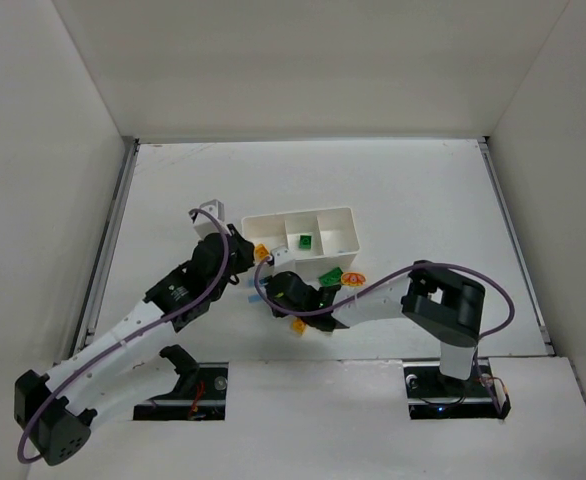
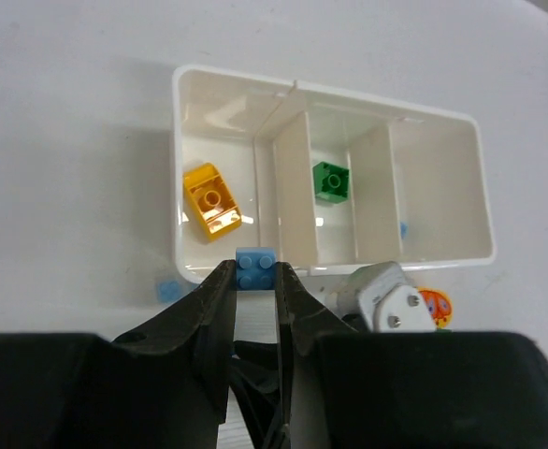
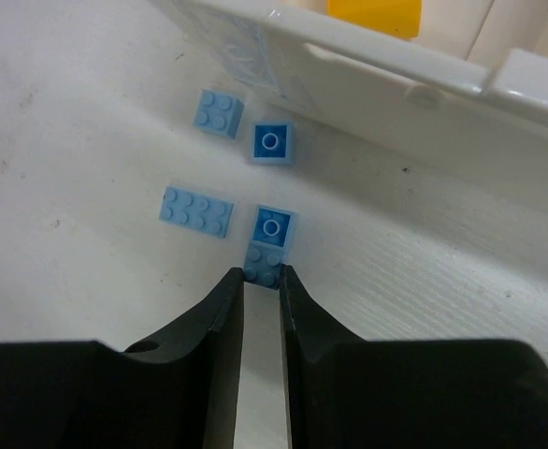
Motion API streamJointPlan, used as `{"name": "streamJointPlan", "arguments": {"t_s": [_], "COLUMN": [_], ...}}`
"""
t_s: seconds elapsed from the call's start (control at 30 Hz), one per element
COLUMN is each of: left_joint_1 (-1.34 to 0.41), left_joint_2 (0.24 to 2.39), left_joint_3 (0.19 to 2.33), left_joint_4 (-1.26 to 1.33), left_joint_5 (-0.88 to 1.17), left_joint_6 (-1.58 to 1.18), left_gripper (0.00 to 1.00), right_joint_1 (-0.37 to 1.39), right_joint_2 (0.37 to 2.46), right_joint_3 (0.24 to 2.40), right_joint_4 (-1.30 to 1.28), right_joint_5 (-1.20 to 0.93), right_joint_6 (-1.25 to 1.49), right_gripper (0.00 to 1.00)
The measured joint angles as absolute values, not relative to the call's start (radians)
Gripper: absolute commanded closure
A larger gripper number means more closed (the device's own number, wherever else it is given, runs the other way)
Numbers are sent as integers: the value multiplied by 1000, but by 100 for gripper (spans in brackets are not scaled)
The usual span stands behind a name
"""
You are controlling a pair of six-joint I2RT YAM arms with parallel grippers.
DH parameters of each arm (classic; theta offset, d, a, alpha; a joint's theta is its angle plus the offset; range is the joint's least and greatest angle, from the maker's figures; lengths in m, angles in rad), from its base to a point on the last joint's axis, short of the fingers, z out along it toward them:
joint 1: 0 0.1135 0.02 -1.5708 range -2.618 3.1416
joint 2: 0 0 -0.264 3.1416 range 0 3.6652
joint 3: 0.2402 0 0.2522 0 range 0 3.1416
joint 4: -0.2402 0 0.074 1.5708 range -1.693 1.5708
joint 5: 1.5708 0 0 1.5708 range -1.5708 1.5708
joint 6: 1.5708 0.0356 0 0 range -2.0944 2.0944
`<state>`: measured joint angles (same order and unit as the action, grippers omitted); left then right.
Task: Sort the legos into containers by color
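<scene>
The white tray (image 2: 192,84) has three compartments. The left one holds a yellow-orange brick (image 2: 211,201), the middle one a green brick (image 2: 330,181), and the right one a blue brick. My left gripper (image 2: 255,276) is shut on a light blue brick (image 2: 255,267), held just at the tray's near wall, left of the first divider. My right gripper (image 3: 263,273) is shut on a light blue brick (image 3: 266,266) lying on the table beside the tray. In the top view the left gripper (image 1: 245,252) and the right gripper (image 1: 270,290) are close together at the tray's near left corner.
Loose light blue bricks (image 3: 196,210) (image 3: 271,142) (image 3: 218,112) and two upside-down ones (image 3: 274,227) lie just ahead of the right fingertips. A green brick (image 1: 330,277), an orange piece (image 1: 354,279) and a yellow brick (image 1: 298,324) lie on the table near the right arm.
</scene>
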<state>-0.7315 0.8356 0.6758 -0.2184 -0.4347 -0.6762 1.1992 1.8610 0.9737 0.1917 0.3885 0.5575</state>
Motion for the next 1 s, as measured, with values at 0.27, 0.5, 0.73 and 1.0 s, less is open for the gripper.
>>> {"name": "streamJointPlan", "arguments": {"t_s": [0.27,0.5,0.73,1.0], "left_joint_1": [-740,-793,-797,-808], "left_joint_2": [910,1100,1368,1596], "left_joint_3": [755,855,971,1100], "left_joint_4": [-150,-30,98,149], "left_joint_5": [-393,-354,-288,-227], "left_joint_6": [-670,-662,-658,-657], "left_gripper": [90,87,85,81], "right_joint_1": [1199,1145,1023,955], "right_joint_2": [1674,1289,1087,957], "right_joint_3": [858,686,558,527], "right_joint_4": [184,193,106,44], "right_joint_5": [431,477,526,550], "right_joint_6": [558,566,582,591], "right_gripper": [79,78,78,78]}}
